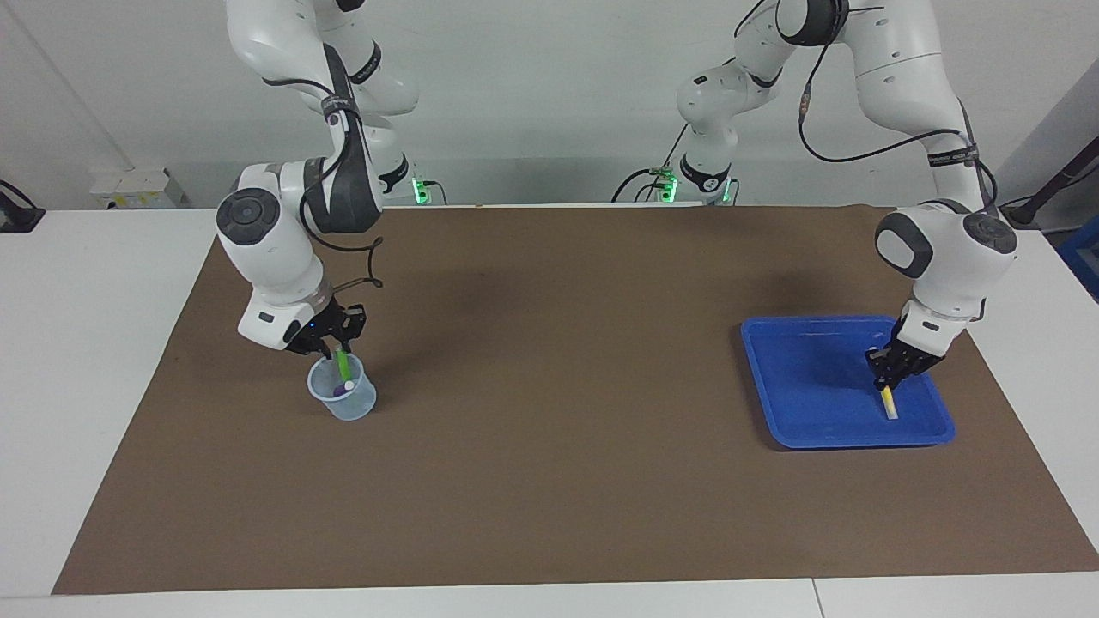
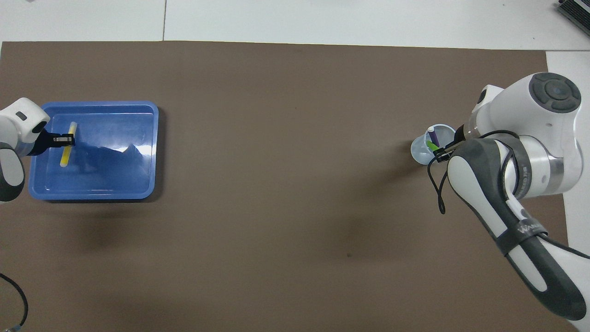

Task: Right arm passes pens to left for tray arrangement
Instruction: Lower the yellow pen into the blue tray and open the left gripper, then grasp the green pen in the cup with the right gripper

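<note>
Fingers of the left arm's black narrow gripper (image 1: pixel 885 378) are clenched on the slim yellow marker pen (image 1: pixel 889 402), which hangs tilted with its lower end down inside the shallow square blue plastic tray (image 1: pixel 807 378), close to the rim at the left arm's end of the tabletop; whether the tip touches the tray floor I cannot tell. Over at the right arm's end, the black gripper with the small blue light (image 1: pixel 330 339) sits right over the small clear plastic cup (image 1: pixel 343 390), its fingers around the top of the green marker pen (image 1: pixel 343 366), though whether they have closed fully on it I cannot tell; the purple pen with its whitish cap (image 2: pixel 432 135) leans in the same cup. So two steps run at once, I judge: laying the yellow pen down, and picking the next one. Next, the left needs to lower, lay the pen flat and let go, while the right must lift the green pen straight up without tipping the cup
</note>
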Robot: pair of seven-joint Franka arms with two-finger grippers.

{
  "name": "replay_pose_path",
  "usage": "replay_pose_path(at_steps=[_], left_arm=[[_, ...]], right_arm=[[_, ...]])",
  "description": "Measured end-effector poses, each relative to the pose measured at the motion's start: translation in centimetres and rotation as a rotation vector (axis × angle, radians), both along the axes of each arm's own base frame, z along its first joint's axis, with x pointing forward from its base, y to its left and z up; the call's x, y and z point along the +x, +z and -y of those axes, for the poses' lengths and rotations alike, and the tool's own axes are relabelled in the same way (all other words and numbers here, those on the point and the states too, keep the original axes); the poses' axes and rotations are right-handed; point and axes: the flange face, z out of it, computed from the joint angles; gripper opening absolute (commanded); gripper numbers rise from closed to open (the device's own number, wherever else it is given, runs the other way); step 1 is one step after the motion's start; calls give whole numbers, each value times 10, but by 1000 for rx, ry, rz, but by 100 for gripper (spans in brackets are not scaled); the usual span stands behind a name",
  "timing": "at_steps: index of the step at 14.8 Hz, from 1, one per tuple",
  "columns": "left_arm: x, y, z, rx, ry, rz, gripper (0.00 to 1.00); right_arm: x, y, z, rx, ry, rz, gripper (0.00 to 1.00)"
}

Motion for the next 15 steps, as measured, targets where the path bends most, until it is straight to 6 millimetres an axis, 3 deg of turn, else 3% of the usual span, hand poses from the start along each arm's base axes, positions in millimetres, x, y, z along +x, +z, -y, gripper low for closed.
replay_pose_path(at_steps=[1, 2, 7, 10, 12, 15], left_arm=[[0, -1, 2, -1, -3, -1, 73], [0, -1, 3, -1, -5, -2, 97], [1, 1, 3, -1, -6, -1, 100], [13, 22, 8, -24, 23, -15, 100], [27, 48, 32, -91, 113, -33, 100], [35, 73, 96, -153, 256, -89, 100]], right_arm=[[0, 0, 0, 0, 0, 0, 26], [0, -1, 0, 0, 0, 0, 25], [0, -1, 0, 0, -1, 2, 10], [0, 1, 1, 0, -2, 6, 9], [1, 7, 1, -1, -3, 5, 9], [3, 34, 1, -6, -7, -20, 9]])
